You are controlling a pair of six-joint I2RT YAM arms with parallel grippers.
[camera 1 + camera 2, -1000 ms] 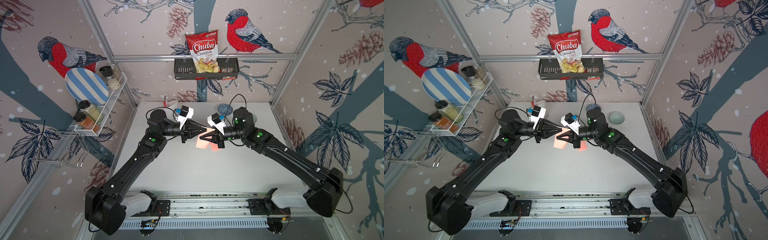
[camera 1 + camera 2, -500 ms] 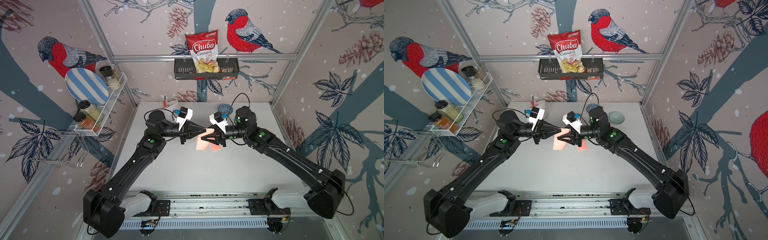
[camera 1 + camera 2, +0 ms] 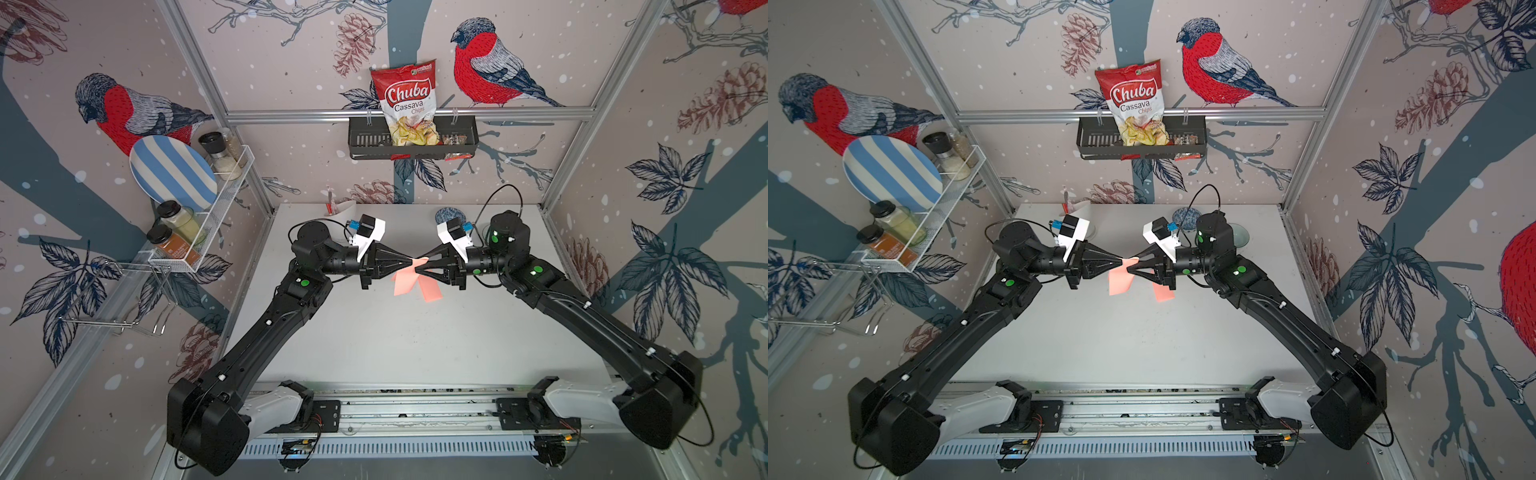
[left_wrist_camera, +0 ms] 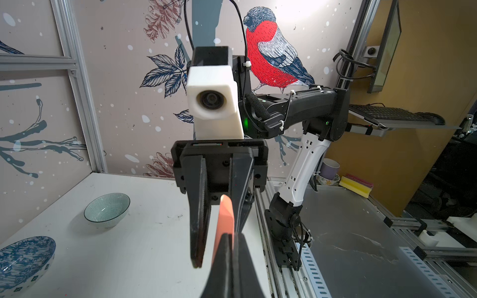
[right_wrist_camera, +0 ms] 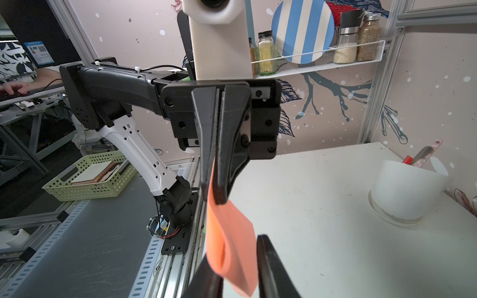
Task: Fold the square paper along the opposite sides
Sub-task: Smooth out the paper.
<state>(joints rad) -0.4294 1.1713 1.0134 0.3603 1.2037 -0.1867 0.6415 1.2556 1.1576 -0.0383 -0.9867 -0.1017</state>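
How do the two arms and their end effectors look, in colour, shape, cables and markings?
The left arm and right arm are black, each with a white segment at the base and a green light. The left end effector and right end effector have two black tapering fingers, under a white camera housing. A thin black cable loops above the right wrist.

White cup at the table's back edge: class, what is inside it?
Sticking out of the white cup are a red stick and a metal utensil with a pinkish end. The cup's wall hides their lower parts and anything else at the bottom.
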